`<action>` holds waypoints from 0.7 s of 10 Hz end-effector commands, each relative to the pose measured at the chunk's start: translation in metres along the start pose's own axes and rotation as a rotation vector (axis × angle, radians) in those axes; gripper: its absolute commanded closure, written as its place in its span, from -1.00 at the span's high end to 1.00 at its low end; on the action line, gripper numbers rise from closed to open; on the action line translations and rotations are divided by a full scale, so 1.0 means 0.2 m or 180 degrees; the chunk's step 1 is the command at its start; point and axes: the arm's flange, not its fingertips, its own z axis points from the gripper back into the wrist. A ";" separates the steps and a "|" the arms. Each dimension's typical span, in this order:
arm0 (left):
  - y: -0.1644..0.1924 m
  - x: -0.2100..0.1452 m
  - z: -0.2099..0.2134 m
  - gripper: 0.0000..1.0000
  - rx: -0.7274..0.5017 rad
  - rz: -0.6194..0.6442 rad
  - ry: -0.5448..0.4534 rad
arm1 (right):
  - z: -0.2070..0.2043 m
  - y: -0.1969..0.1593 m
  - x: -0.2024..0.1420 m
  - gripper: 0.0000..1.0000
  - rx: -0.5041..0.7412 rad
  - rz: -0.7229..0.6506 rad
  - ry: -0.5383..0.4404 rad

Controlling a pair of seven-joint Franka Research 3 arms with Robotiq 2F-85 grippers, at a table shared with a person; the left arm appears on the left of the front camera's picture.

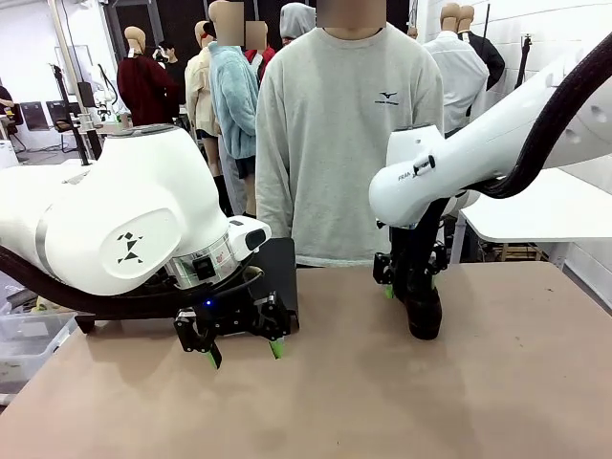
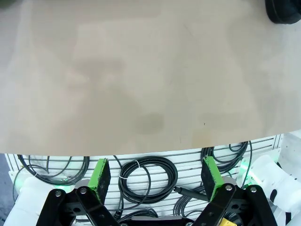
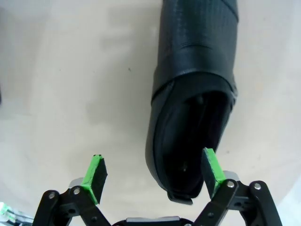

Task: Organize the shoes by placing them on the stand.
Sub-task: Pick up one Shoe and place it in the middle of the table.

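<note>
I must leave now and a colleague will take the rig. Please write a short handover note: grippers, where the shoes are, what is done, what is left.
Left gripper: open, holding nothing, well above the table on the robot's left, in front of a black stand.
Right gripper: open, just above a black shoe lying on the table; one pad is at the rim of the shoe's opening, no grip yet.
A person stands at the far side.
Done: no shoe seen on the stand.
Left: grasp this shoe and place it on the stand.
</note>
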 end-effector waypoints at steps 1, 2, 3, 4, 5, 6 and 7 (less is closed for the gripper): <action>0.01 0.00 -0.01 1.00 -0.0003 0.0002 0.0004 | -0.01 0.01 0.04 1.00 -0.0066 0.0034 -0.0161; 0.01 0.00 -0.01 1.00 -0.0003 0.0002 0.0004 | -0.02 0.01 0.06 1.00 -0.0076 0.0031 -0.0180; 0.01 0.00 -0.01 1.00 -0.0003 0.0002 0.0004 | -0.05 0.02 0.08 1.00 -0.0076 0.0010 -0.0180; 0.01 0.00 -0.01 1.00 -0.0003 0.0002 0.0004 | -0.08 0.03 0.09 1.00 -0.0033 -0.0015 -0.0156; 0.01 0.00 -0.01 1.00 -0.0003 0.0002 0.0004 | -0.11 0.04 0.10 1.00 0.0027 -0.0077 -0.0166; 0.01 0.00 -0.01 1.00 -0.0003 0.0002 0.0004 | -0.12 0.06 0.12 1.00 0.0057 -0.0136 -0.0177; 0.01 0.00 -0.01 1.00 -0.0003 0.0002 0.0004 | -0.14 0.07 0.12 1.00 0.0039 -0.0176 -0.0175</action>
